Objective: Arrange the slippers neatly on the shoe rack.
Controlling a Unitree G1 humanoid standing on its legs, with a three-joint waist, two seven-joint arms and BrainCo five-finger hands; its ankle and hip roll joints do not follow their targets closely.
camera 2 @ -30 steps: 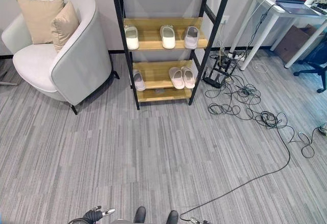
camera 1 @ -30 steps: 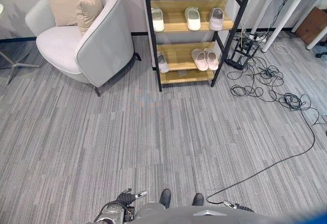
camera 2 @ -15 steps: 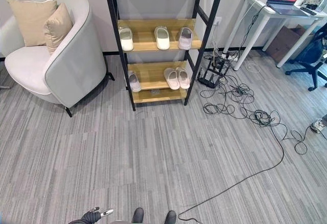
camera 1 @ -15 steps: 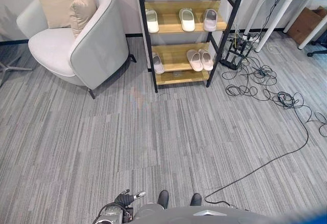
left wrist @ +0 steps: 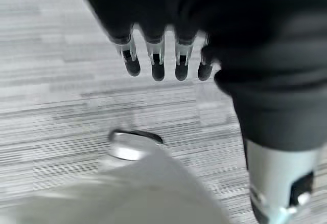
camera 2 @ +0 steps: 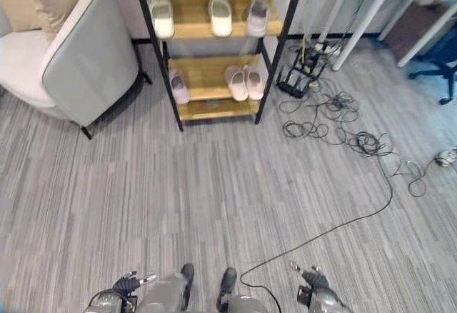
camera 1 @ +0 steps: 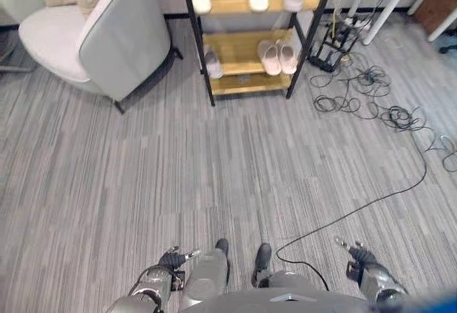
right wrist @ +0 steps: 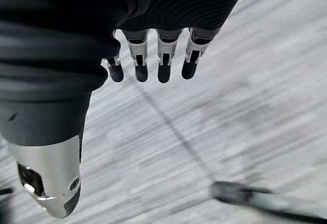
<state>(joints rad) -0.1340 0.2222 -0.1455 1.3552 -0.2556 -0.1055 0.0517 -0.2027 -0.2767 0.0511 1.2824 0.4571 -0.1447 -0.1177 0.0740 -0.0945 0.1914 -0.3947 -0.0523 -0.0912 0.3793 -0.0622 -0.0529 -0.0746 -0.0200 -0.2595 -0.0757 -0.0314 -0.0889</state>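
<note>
Dark ribbed covers wrap the back of the left hand (left wrist: 245, 55) and the right hand (right wrist: 76, 35). Silver fingers (left wrist: 156, 55) in a row end in dark tips, with small black-and-white joint parts showing. Each thumb is a smooth silver-grey shell with dark recesses and a small screw.

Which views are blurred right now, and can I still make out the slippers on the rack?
Left eye view: slippers on the shoe rack look soft but distinct. Left wrist view: floor smeared, left robot hand fairly clear. Right wrist view: floor streaked, right robot hand crisp.
</note>
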